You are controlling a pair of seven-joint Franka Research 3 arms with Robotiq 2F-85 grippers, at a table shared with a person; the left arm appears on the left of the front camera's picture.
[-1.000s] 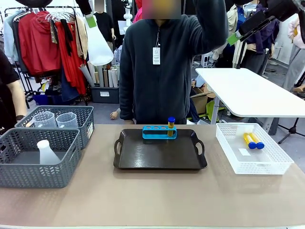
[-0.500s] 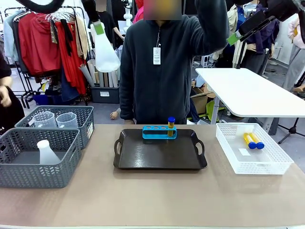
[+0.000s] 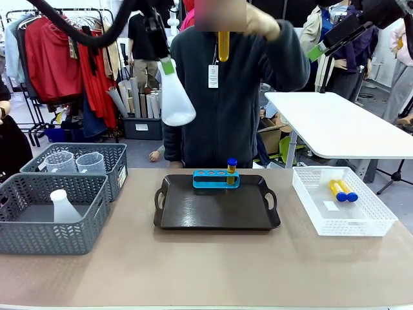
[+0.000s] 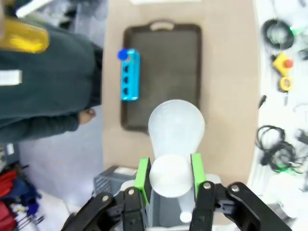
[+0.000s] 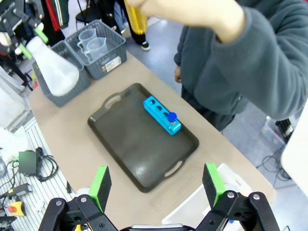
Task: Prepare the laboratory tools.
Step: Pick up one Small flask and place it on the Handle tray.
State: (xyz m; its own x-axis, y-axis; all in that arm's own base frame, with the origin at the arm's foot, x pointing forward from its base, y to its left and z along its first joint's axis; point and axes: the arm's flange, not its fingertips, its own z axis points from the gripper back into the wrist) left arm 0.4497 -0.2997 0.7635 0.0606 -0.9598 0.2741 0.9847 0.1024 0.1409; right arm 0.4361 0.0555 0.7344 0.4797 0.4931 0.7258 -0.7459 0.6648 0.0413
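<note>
Well above the tabletop (image 3: 129, 271), the left pincer (image 4: 169, 168) clamps the translucent conical flask (image 3: 175, 100) by its neck between the green pads, with the body hanging down and tilted, close in front of the person's dark sleeve. Risk one, as I judge it: a smooth neck held at two pads could slip or swing on a sharp move, and a drop from this height would land hard on or near the black tray (image 3: 213, 213). Risk two: the person's hand (image 3: 261, 22) holds an amber test tube (image 3: 224, 45) raised high, just right of the flask in the front view. If both head for the tray together, they could meet. Risk three: the blue rack (image 3: 216, 179) stands at the tray's far edge with one blue-capped tube (image 3: 231, 169) upright in its right-hand hole, and a flask set too far back could knock it over. The right pincer (image 5: 156, 180) is spread wide and empty, high over the right side. Surface: on the brown tabletop at left, the near grey mesh basket (image 3: 39, 239) holds a second flask (image 3: 63, 206) and the far grey mesh basket (image 3: 118, 161) holds clear beakers (image 3: 90, 163). The tray sits at centre, and the white mesh basket (image 3: 381, 223) at right holds two more tubes (image 3: 342, 190) lying flat. Room: a clothes rail (image 3: 58, 51) behind left, a white tabletop (image 3: 335, 123) behind right, other people farther off.
</note>
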